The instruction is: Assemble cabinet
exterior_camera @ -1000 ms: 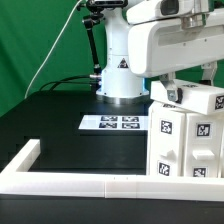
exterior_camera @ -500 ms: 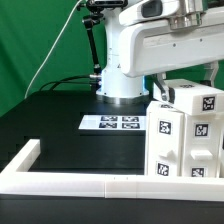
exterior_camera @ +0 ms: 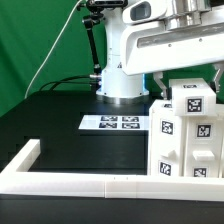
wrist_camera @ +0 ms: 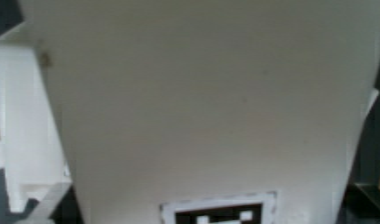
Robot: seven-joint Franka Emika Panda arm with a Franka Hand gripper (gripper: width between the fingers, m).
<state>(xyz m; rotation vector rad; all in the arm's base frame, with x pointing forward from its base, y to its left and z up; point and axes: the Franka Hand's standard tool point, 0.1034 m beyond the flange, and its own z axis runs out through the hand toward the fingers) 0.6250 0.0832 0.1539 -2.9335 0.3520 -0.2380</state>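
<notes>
Item list, exterior view, left to right: white border frame along the front; marker board mid-table; cabinet at right, against the frame; gripper above it, holding the white tagged top piece

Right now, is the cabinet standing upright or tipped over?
Upright: the cabinet stands on the table against the white border frame, its tagged faces vertical.

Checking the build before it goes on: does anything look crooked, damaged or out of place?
Nothing stands out. The cabinet stands upright at the exterior view's right, inside the border frame, its pieces looking square. The marker board lies flat. The wrist view shows mostly a white panel, with a marker tag at the bottom.
</notes>
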